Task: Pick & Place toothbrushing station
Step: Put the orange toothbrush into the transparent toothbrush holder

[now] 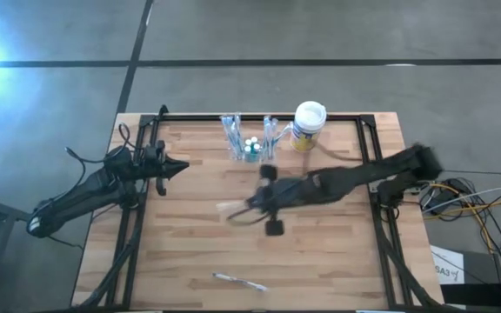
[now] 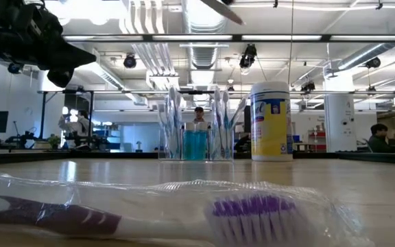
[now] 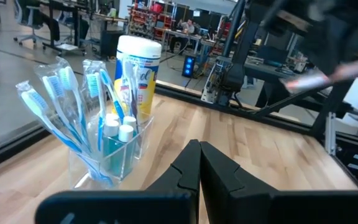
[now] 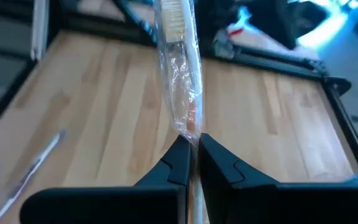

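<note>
Mid-task: right hand pinched shut on a wrapped toothbrush, held above mid-surface; toothbrushing station at far edge already holds several brushes; another wrapped brush lies near front; left hand closed, empty, waiting at left side.

High view looks straight down; low view sits level at table height; both share the canister.

Grey concrete floor; bright ceiling strip lights, apparently a workshop.
</note>
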You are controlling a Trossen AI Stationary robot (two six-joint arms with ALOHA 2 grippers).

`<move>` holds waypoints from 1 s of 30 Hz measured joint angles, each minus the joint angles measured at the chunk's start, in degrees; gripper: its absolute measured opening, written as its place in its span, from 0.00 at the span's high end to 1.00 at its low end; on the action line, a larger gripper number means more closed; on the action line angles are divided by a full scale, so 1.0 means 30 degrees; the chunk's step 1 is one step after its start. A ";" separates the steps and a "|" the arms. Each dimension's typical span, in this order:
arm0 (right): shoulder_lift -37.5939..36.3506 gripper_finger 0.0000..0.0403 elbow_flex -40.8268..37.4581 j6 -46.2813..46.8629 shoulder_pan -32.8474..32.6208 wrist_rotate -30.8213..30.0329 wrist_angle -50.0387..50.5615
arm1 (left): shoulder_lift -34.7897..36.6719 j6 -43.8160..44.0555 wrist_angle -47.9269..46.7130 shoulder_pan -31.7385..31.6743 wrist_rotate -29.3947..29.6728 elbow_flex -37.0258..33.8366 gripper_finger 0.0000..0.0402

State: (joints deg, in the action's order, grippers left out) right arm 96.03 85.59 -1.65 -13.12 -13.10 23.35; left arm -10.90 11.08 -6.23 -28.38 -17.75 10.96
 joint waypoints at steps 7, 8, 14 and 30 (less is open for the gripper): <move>-0.7540 0.97 -1.0089 -0.1309 0.0840 0.1635 -0.8600 | 0.0000 -0.0155 0.0047 0.0000 0.0276 0.0000 0.98; -0.8350 0.97 -1.1429 -0.1325 0.0964 0.1753 -0.9467 | 0.0000 -0.0155 0.0049 0.0000 0.0282 0.0000 0.98; -1.2525 0.97 -1.8063 -0.1272 0.1453 0.1480 -1.5554 | -0.0007 -0.0249 0.0441 0.0000 0.0299 -0.0002 0.98; -1.7449 0.97 -2.5871 -0.1686 0.1429 0.0424 -2.2976 | -0.0015 -0.0181 0.2649 0.0015 0.0305 -0.0007 0.98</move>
State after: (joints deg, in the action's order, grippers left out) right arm 43.69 7.98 -6.71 -8.84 -11.82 -45.58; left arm -10.94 10.54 1.72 -28.34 -16.84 10.94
